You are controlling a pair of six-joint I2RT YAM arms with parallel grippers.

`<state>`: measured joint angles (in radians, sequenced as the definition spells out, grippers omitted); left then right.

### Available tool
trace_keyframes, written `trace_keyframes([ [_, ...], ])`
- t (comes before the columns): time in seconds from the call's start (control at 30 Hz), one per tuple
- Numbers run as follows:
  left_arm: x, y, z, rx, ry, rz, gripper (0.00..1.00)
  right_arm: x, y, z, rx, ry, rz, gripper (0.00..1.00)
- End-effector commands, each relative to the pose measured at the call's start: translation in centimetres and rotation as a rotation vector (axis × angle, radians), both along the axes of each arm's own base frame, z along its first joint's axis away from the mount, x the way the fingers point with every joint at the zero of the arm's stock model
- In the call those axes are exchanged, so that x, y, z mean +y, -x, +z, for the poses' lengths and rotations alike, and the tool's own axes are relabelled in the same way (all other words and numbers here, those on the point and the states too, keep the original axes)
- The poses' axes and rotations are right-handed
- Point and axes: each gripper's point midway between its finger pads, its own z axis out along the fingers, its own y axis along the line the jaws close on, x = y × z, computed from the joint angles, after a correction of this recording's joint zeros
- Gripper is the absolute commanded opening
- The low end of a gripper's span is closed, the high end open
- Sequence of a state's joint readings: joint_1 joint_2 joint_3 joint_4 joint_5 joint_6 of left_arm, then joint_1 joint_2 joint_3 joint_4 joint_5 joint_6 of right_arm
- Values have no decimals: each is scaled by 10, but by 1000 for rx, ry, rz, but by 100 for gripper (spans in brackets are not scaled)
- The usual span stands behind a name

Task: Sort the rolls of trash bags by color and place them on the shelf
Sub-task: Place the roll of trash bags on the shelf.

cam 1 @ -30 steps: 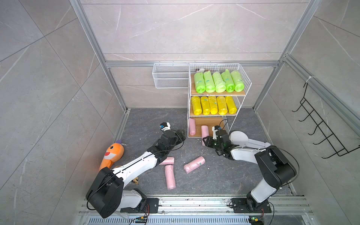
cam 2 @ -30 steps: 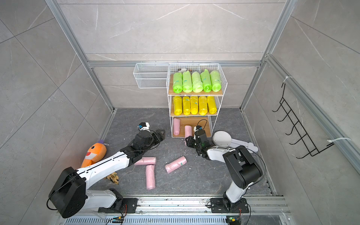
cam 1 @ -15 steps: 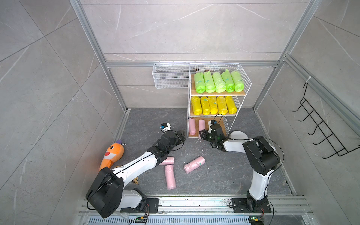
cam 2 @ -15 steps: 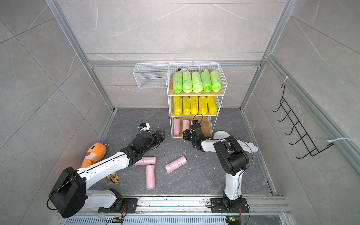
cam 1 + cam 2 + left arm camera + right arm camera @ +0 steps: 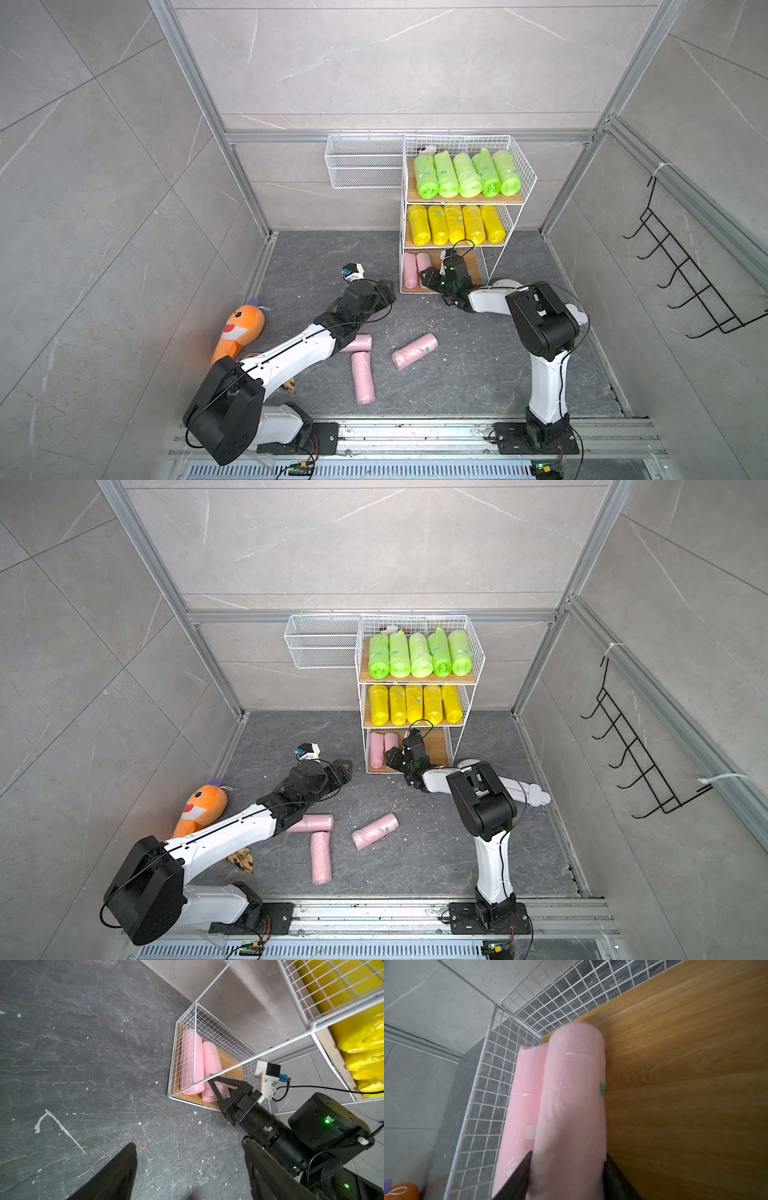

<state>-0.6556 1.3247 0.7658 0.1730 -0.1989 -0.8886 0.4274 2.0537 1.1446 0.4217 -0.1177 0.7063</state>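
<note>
Shelf (image 5: 465,200) now holds second pink roll (image 5: 571,1095), right gripper (image 5: 568,1156) straddling it, grip unclear, left gripper (image 5: 189,1142) spread.

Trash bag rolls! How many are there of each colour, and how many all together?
Green rolls: 5, all on the top tier of the shelf.
Yellow rolls: 5, all on the middle tier.
Pink rolls: 5, with 2 on the bottom tier and 3 on the floor.
Total: 15 rolls.
</note>
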Motion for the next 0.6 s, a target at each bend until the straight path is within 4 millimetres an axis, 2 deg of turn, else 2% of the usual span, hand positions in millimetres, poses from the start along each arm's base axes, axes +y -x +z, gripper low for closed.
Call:
trace_keyframes([
  [0.0,2,3,3,-15,-11,-17,84,3,-6,12,-28,-17,3,58],
  [0.2,-1,3,1,-7,-8,-31,84,-1,-1,22,-44,-19,0,63],
  [0.47,-3,8,-6,7,-26,-67,84,-19,12,43,-80,15,-34,71],
  [0.57,-13,14,-8,-1,-58,-144,84,-27,23,54,-102,27,-44,74],
])
